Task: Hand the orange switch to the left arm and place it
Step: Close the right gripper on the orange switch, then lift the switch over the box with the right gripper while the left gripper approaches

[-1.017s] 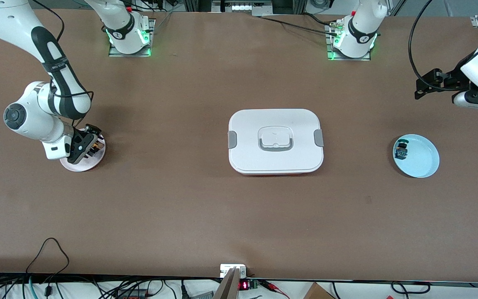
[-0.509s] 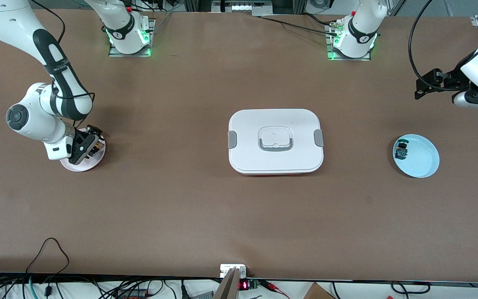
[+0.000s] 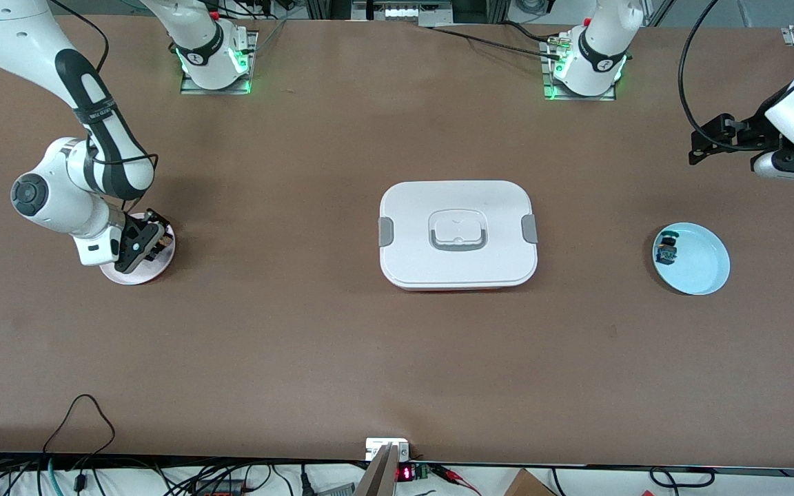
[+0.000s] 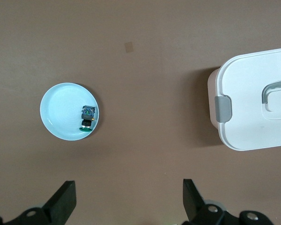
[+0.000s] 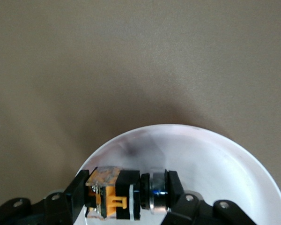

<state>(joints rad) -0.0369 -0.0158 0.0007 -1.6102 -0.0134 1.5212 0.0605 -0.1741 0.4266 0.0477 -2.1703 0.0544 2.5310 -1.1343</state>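
Observation:
My right gripper is low over a small white plate at the right arm's end of the table. In the right wrist view its fingers are shut on the orange switch, black with orange parts and a metal ring, held end to end over the plate. I cannot tell whether the switch touches the plate. The white box with grey latches stands in the middle of the table and also shows in the left wrist view. My left gripper is open and empty, and waits high at the left arm's end.
A light blue plate lies toward the left arm's end and holds a small dark component with a teal cap. Both show in the left wrist view, the plate and the component. Cables run along the table's near edge.
My right gripper has shifted slightly over the white plate with the orange switch between its fingers. The left arm has not moved.

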